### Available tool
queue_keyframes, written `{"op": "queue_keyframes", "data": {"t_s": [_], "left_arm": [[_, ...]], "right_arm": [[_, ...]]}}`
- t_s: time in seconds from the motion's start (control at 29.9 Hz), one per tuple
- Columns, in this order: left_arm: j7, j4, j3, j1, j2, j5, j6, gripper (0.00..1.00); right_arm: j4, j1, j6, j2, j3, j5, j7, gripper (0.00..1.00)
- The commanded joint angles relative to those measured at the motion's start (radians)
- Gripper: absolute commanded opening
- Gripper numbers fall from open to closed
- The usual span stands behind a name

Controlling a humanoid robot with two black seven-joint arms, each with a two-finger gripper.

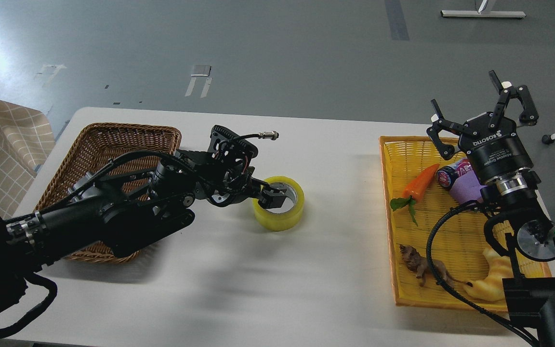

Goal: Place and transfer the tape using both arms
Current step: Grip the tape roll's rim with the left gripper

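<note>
Left end effector at the tape, one finger inside the upward-facing core, apparently clamped on the near wall; right end effector spread open, well apart

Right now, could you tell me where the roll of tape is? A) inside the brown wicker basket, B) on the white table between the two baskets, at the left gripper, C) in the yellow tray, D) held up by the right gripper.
B: the tape sits on the white table, with the left gripper reaching into its core; the right gripper is open and empty above the yellow tray.
</note>
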Motion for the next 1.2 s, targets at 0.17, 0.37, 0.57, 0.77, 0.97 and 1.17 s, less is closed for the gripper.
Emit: {"op": "queue_keyframes", "data": {"t_s": [0.17, 0.37, 0.57, 0.77, 0.97, 1.17], "left_arm": [[0.014, 0.046, 0.003, 0.003, -0.017, 0.001, 0.0, 0.97], [0.014, 0.05, 0.003, 0.017, -0.018, 0.001, 0.0, 0.9], [0.009, 0.084, 0.003, 0.023, -0.025, -0.001, 0.0, 0.73], [0.008, 0.11, 0.004, 0.026, -0.031, 0.001, 0.0, 0.49], [-0.05, 0.11, 0.001, 0.017, -0.026, -0.007, 0.0, 0.0], [-0.069, 0.075, -0.006, 0.002, -0.011, -0.007, 0.0, 0.0]], "right_arm": [[0.0, 0.0, 0.0, 0.0, -0.001, -0.001, 0.002, 0.99], [-0.009, 0.0, 0.0, 0.0, 0.001, 0.001, 0.002, 0.99], [-0.009, 0.0, 0.0, 0.0, 0.001, 0.001, 0.002, 0.99], [-0.009, 0.002, 0.0, 0.0, 0.001, 0.001, 0.003, 0.99], [-0.009, 0.0, 0.0, 0.0, 0.001, 0.001, 0.003, 0.99], [-0.009, 0.002, 0.0, 0.0, 0.002, 0.001, 0.003, 0.99]]}}
